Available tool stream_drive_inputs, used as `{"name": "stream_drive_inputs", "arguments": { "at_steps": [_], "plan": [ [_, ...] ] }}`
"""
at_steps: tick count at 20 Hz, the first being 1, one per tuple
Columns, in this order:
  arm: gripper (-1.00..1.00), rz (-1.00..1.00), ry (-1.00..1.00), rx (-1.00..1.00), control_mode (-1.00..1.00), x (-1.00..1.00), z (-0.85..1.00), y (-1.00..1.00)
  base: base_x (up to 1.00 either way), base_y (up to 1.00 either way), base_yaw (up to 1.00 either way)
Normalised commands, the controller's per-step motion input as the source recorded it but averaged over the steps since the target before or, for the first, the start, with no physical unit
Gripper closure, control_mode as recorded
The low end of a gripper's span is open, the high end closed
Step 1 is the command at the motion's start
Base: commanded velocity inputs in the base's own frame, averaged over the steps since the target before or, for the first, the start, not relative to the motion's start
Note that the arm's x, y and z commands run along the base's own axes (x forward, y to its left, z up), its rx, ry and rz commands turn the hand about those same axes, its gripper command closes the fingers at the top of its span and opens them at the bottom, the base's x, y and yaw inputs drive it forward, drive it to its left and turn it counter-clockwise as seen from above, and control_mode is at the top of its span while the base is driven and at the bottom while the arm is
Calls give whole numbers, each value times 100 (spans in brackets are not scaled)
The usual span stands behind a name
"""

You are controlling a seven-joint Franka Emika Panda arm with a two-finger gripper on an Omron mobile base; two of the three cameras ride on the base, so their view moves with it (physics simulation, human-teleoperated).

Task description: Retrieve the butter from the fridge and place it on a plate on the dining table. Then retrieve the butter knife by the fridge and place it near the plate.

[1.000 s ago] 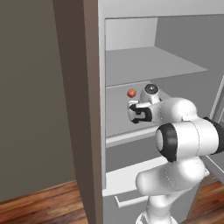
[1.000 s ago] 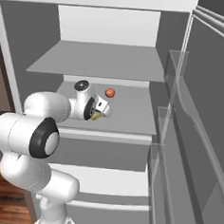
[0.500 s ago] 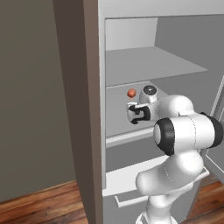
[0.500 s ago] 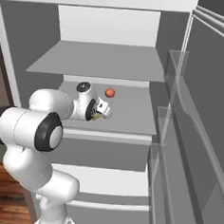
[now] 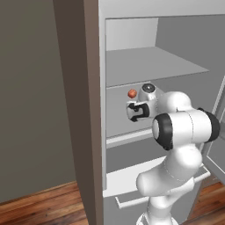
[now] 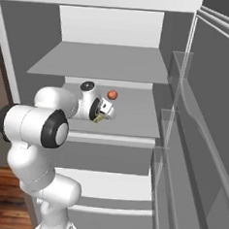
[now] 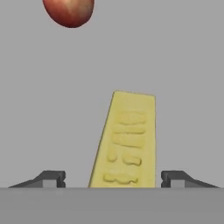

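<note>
The fridge stands open, and my arm reaches onto its middle shelf. On that shelf lies the butter, a small yellow stick seen lengthwise in the hand view. My gripper is open and straddles the butter's near end, with a wider gap on the left than on the right. From the right base view a bit of the butter peeks out under the gripper. In the left base view the gripper hangs just over the shelf. The plate, the dining table and the butter knife are out of view.
A small red-orange lump sits on the same shelf beyond the butter, also visible as the lump from the right. Another shelf runs close above the hand. The open fridge door with its bins stands at the right.
The finger tips have drawn a little closer together around the butter. The hand has moved a little deeper into the fridge, and the arm's elbow has shifted slightly.
</note>
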Motion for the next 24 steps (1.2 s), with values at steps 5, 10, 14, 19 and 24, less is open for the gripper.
{"name": "stream_drive_inputs", "arguments": {
  "at_steps": [5, 10, 14, 19, 24],
  "plan": [
    [100, 0, 3, 0, -100, 10, -14, 0, 0, 0, 0],
    [100, 0, 1, 0, -100, 4, -12, 0, 0, 0, 0],
    [100, 2, 0, 1, -100, 0, -4, 0, 0, 0, 0],
    [100, 14, 0, 2, -100, -42, 7, -2, 0, 0, 0],
    [100, 14, 0, 0, -100, -95, 17, -6, 0, 0, 0]
  ]
}}
